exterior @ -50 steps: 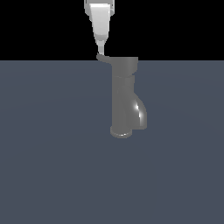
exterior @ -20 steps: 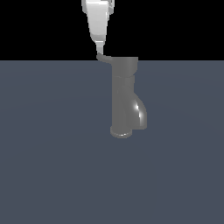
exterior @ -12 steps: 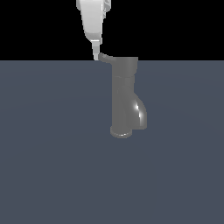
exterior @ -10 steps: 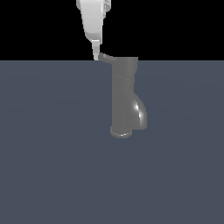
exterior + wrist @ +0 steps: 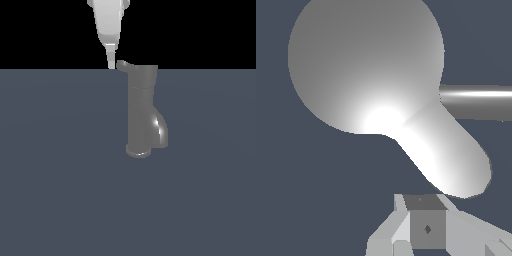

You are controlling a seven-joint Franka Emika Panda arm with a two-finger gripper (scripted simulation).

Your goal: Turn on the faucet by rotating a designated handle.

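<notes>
Exterior view, near to far: the flat dark grey worktop (image 5: 60, 200) fills the lower part of the scene. The faucet (image 5: 142, 110) stands upright on it near the centre, round base flange seated on the surface. Its short glossy spout (image 5: 161, 131) curves out low on the exterior view's right.

The handle (image 5: 123, 65) projects from the faucet's wider cap toward the exterior view's left, its tip slightly upturned. The white pincer (image 5: 111, 62) hangs from above, its narrow tip just beside the handle's end; contact cannot be confirmed.

Wrist view: the cap appears as a large bright disc, with the handle (image 5: 451, 155) reaching toward the pincer (image 5: 427, 227) and the spout (image 5: 476, 102) off to one side. One fingertip (image 5: 426, 222) lies close to the handle's end. The pincer's opening cannot be determined from either view.
</notes>
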